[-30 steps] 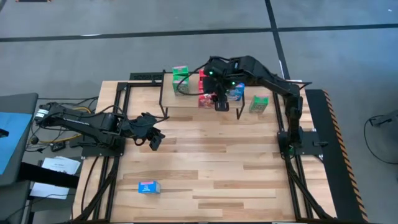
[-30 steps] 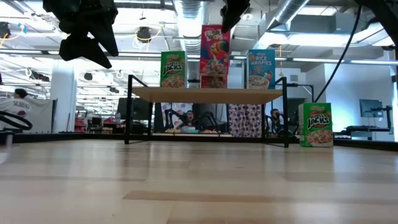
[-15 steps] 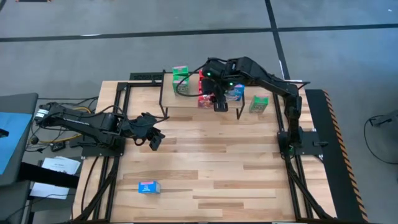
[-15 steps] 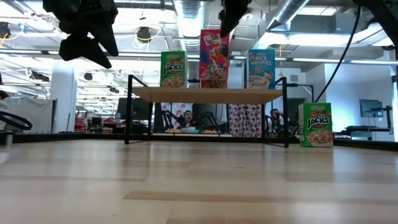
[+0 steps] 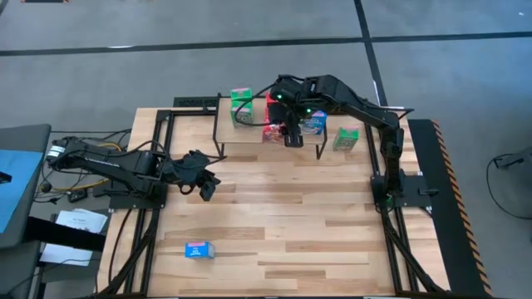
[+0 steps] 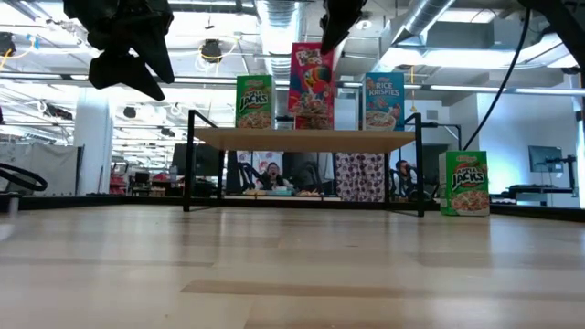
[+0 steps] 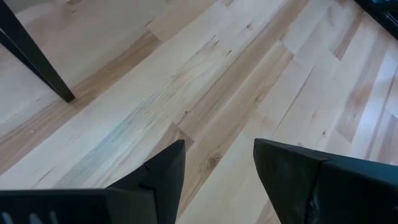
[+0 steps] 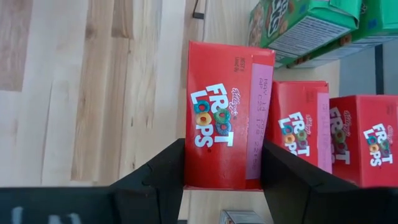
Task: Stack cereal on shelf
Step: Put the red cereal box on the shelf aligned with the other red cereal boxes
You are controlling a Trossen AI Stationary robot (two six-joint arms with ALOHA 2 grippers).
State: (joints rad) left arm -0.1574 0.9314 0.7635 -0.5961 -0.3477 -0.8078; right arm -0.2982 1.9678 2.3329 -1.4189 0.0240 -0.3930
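Holding a red Froot Loops box (image 8: 227, 115) clamped between its fingers, my right gripper (image 5: 288, 133) hangs over the shelf's (image 6: 306, 139) front edge. My left gripper (image 5: 204, 184) waits near the tabletop's (image 5: 283, 224) left edge, fingers parted, empty.

Blue box (image 5: 199, 249) print unreadable.

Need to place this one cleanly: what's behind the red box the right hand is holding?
Behind the held red box, two more red boxes stand on the shelf, green ones beside. The right hand hides anything lower.
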